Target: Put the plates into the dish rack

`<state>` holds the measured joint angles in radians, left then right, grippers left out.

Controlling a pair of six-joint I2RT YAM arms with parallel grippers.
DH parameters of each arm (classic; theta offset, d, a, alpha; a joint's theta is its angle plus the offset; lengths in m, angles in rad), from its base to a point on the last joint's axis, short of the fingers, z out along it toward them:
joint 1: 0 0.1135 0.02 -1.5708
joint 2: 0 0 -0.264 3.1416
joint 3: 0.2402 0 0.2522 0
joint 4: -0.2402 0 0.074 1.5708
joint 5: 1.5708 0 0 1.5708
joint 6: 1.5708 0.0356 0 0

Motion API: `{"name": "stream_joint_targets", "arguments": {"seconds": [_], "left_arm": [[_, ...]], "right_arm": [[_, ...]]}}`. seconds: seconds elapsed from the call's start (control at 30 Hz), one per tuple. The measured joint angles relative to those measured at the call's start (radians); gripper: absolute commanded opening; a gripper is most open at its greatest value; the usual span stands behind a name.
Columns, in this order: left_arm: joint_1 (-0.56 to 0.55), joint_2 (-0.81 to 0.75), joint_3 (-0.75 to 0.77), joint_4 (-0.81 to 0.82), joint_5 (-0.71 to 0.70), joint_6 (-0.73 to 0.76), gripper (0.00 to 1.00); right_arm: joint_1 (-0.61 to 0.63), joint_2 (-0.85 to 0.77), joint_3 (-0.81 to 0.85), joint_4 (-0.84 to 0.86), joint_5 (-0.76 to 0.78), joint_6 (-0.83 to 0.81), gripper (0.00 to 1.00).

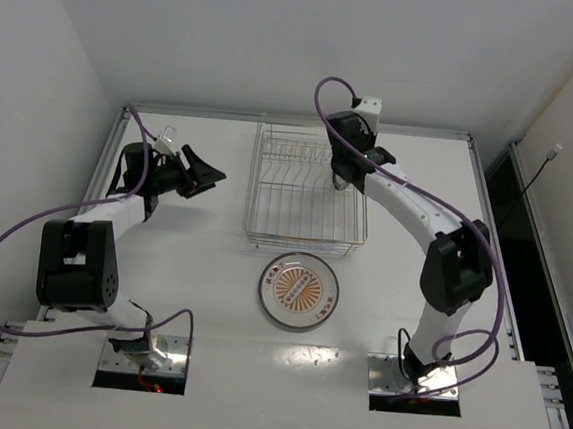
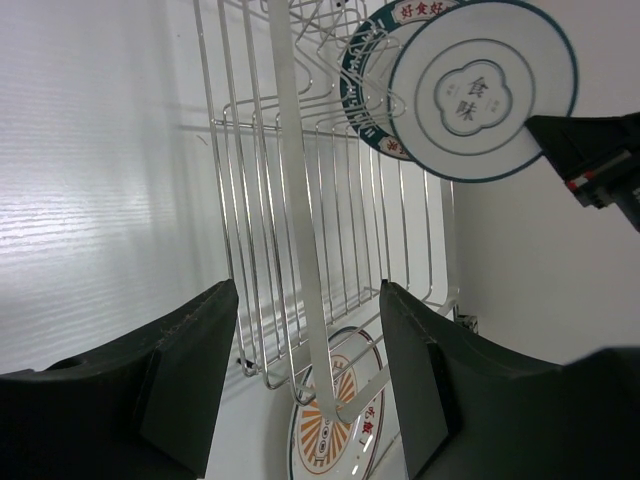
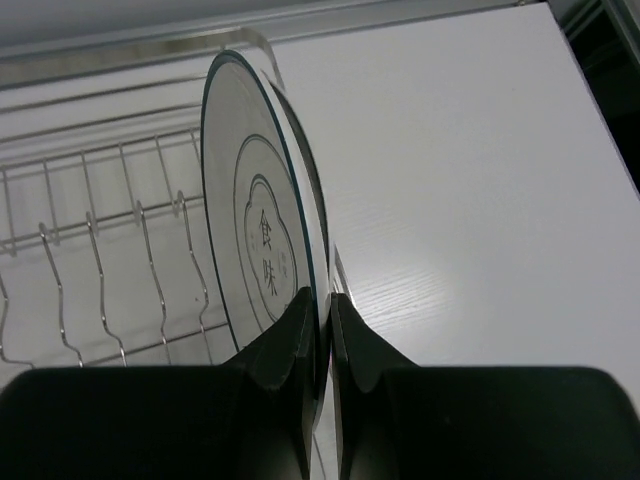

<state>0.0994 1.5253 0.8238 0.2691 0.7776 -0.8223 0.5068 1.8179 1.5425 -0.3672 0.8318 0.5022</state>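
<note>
Right wrist: my right gripper [image 3: 318, 300] pinched shut on ringed plate [image 3: 255, 250], held upright at dish rack's [image 1: 304, 241] right end.
Step, likely: slotting it beside blue-rimmed plate [image 2: 365, 95]; next, lower between tines [image 3: 95, 260], release. Left gripper [image 2: 308, 290] wide, empty; orange plate [image 1: 298, 291] lies flat before rack.

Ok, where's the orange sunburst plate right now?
In the top view the orange sunburst plate lies flat on the table, just in front of the dish rack at its near edge, roughly centred on the rack's width.

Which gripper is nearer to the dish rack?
Right. The right gripper is above the dish rack, jaws shut on the white ringed plate; the left gripper hangs open off its left side, apart.
</note>
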Motion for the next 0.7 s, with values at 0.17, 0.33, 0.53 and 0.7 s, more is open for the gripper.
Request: {"name": "stream_joint_targets", "arguments": {"seconds": [0.17,0.33,0.53,0.7], "left_arm": [[0.0,0.001,0.0,0.0,0.0,0.0,0.56],[0.0,0.016,0.001,0.0,0.004,0.0,0.56],[0.0,0.018,0.002,0.0,0.004,0.0,0.56],[0.0,0.018,0.004,-0.003,0.004,0.001,0.56]], "right_arm": [[0.0,0.116,0.045,-0.002,-0.036,-0.01,0.03],[0.0,0.203,0.103,-0.01,-0.059,-0.021,0.24],[-0.002,0.199,0.104,-0.036,-0.084,-0.038,0.63],[0.006,0.113,0.104,-0.102,-0.088,-0.055,0.75]]}}
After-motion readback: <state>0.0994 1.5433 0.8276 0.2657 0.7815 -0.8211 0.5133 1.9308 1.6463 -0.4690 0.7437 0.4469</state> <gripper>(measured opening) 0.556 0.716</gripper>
